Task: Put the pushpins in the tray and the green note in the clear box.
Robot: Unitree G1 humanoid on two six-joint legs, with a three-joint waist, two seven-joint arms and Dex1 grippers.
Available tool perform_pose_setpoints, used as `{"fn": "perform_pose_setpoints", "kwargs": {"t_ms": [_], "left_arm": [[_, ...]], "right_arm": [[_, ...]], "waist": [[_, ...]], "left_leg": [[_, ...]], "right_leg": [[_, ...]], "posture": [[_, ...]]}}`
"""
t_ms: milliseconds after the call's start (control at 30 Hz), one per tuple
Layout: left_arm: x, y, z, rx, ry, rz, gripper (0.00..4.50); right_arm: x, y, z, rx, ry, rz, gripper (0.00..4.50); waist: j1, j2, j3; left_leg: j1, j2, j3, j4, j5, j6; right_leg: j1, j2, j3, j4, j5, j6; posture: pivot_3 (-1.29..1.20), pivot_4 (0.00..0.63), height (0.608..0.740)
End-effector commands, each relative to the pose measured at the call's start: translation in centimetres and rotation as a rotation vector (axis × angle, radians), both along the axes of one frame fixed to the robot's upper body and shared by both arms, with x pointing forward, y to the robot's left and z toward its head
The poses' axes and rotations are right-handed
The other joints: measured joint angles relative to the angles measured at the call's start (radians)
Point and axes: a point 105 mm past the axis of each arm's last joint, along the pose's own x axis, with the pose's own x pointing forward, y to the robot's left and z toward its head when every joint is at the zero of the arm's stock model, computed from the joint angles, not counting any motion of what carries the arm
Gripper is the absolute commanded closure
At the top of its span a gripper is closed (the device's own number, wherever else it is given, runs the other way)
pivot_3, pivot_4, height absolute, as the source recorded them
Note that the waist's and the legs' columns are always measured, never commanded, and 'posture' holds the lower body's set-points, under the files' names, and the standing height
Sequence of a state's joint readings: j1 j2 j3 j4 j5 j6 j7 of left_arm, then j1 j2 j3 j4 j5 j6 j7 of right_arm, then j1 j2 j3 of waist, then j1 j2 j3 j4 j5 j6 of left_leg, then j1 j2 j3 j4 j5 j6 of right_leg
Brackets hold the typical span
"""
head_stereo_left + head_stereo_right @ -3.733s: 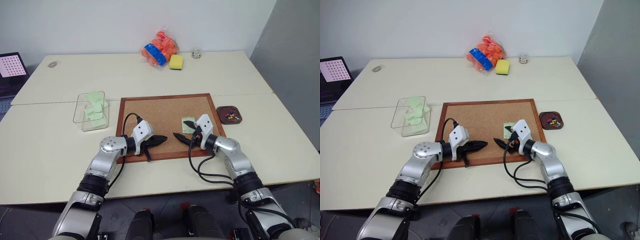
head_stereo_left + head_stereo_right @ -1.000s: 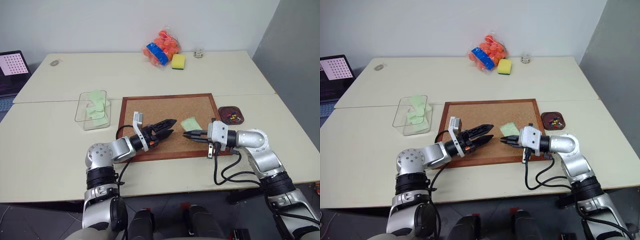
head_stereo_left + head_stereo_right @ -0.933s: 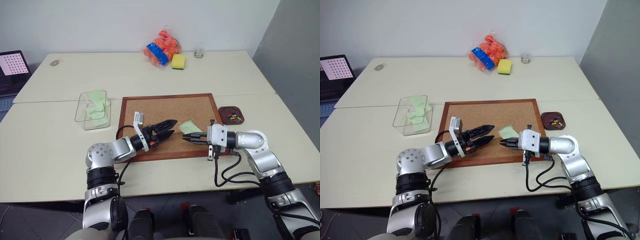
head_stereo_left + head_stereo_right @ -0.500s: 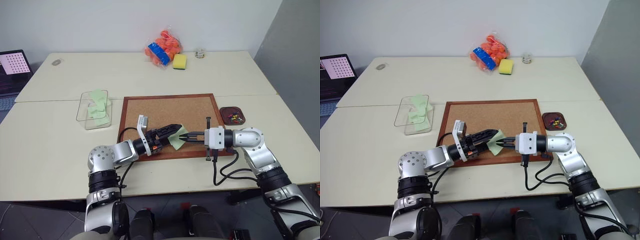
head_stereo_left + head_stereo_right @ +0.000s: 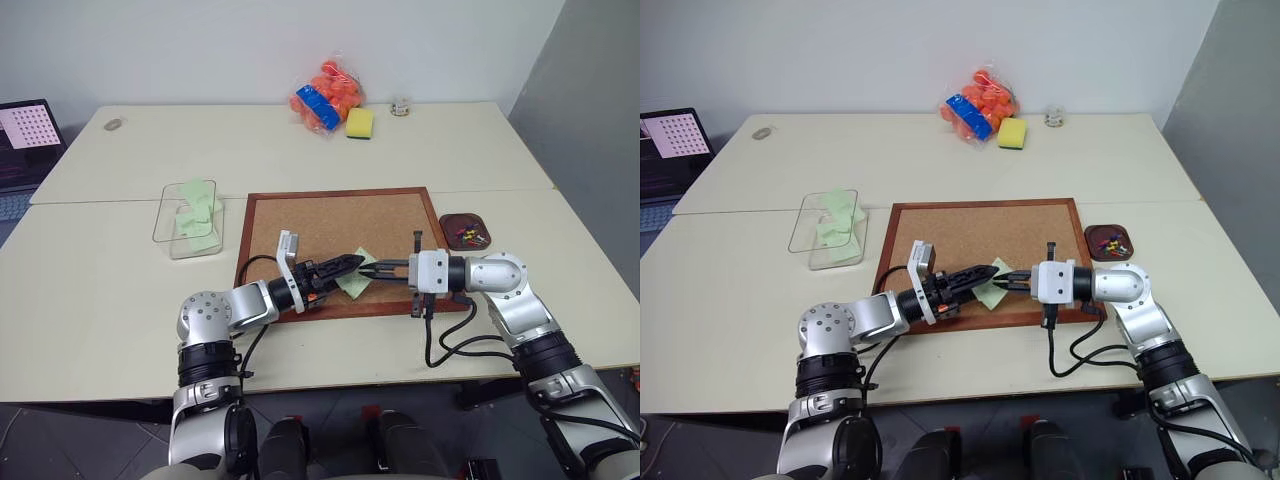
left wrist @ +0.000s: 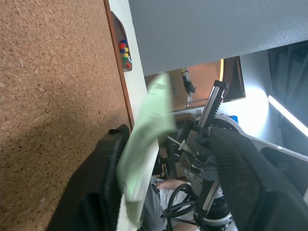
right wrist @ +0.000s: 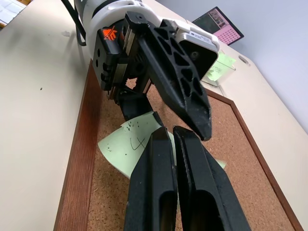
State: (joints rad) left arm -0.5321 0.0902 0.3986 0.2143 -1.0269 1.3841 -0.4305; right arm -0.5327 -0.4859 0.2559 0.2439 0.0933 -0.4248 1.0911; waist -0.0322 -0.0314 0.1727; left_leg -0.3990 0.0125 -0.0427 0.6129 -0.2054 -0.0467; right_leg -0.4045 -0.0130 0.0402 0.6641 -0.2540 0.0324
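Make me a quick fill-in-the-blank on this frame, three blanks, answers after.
1. The right tool is shut on the ____ note.
2. The handover takes place above the wood-framed ____.
3. The pushpins lie in the ____ tray, right of the board.
4. The clear box already holds other green ____.

Answers: green; corkboard; brown; notes

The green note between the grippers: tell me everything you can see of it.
The green note is a small, pale green sheet of thin paper with faint pen marks on one face. It hangs tilted just above the corkboard, near its front edge. The right gripper is shut on one edge. The left gripper has its fingers either side of the sheet, partly closed; whether they already pinch it is unclear.
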Motion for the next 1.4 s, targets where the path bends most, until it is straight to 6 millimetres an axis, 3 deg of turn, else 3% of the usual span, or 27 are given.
{"fn": "perform_pose_setpoints", "kwargs": {"t_ms": [33, 367, 700, 933, 1033, 1133, 1267, 1400], "left_arm": [[-0.2, -0.1, 0.8, -0.021, -0.04, -0.009, 2.63], [-0.1, 0.0, 0.8, -0.01, -0.048, -0.008, 4.46], [-0.3, -0.1, 0.3, 0.053, -0.076, -0.02, 4.46], [-0.4, -0.1, 0.2, 0.065, -0.095, -0.025, 4.46], [-0.3, 0.0, 0.2, 0.197, -0.25, -0.005, 4.46], [0.1, -0.5, 1.7, 0.336, -0.526, 0.016, 4.46], [-0.4, -2.0, 4.3, 0.452, -0.928, -0.028, 4.46], [-1.7, -3.2, 4.2, 0.542, -1.213, -0.134, 4.46]], "right_arm": [[0.4, 0.0, 1.4, 0.044, -0.03, -0.012, 4.5], [0.6, -0.1, 1.5, 0.051, -0.025, -0.022, 4.5], [0.5, -0.5, 1.3, 0.055, -0.01, -0.04, 4.5], [2.0, -2.2, 2.2, 0.15, 0.052, -0.176, 4.5], [4.2, -4.8, 3.5, 0.286, 0.122, -0.365, 4.5], [6.2, -7.3, 4.0, 0.381, 0.176, -0.55, 4.5], [8.6, -11.1, 3.3, 0.494, 0.301, -0.834, 4.5], [10.4, -13.9, 2.7, 0.609, 0.415, -1.046, 4.5]], "waist": [[0.0, 0.0, 0.0], [0.0, 0.0, 0.0], [0.0, 0.0, 0.0], [0.0, 0.0, 0.0], [0.0, 0.0, 0.0], [0.002, 0.0, 0.0], [0.004, 0.0, 0.0], [0.003, 0.0, 0.0]], "left_leg": [[0.0, 0.0, 0.0, 0.0, 0.0, 0.0], [0.0, 0.0, 0.0, 0.0, 0.0, 0.0], [0.0, 0.0, 0.0, 0.0, 0.0, 0.0], [0.0, 0.0, 0.0, 0.0, 0.0, 0.0], [0.0, 0.0, 0.0, 0.0, 0.0, 0.0], [0.0, 0.0, 0.0, 0.0, 0.0, 0.0], [0.0, -0.001, 0.001, 0.0, 0.0, 0.0], [-0.001, -0.001, 0.003, -0.001, 0.0, 0.0]], "right_leg": [[0.0, 0.0, 0.0, 0.0, 0.0, 0.0], [0.0, 0.0, 0.0, 0.0, 0.0, 0.0], [0.0, 0.0, 0.0, 0.0, 0.0, 0.0], [0.0, 0.0, 0.0, 0.0, 0.0, 0.0], [0.0, 0.0, 0.0, 0.0, 0.001, -0.001], [0.0, 0.0, 0.0, 0.0, 0.002, -0.003], [0.0, -0.002, 0.001, 0.0, 0.002, -0.004], [0.0, -0.002, 0.002, -0.001, 0.002, -0.004]], "posture": [[0.0, 0.15, 0.74], [0.0, 0.15, 0.74], [0.0, 0.15, 0.74], [0.0, 0.15, 0.74], [0.0, 0.15, 0.74], [0.0, 0.15, 0.74], [0.0, 0.15, 0.74], [0.0, 0.15, 0.74]]}}
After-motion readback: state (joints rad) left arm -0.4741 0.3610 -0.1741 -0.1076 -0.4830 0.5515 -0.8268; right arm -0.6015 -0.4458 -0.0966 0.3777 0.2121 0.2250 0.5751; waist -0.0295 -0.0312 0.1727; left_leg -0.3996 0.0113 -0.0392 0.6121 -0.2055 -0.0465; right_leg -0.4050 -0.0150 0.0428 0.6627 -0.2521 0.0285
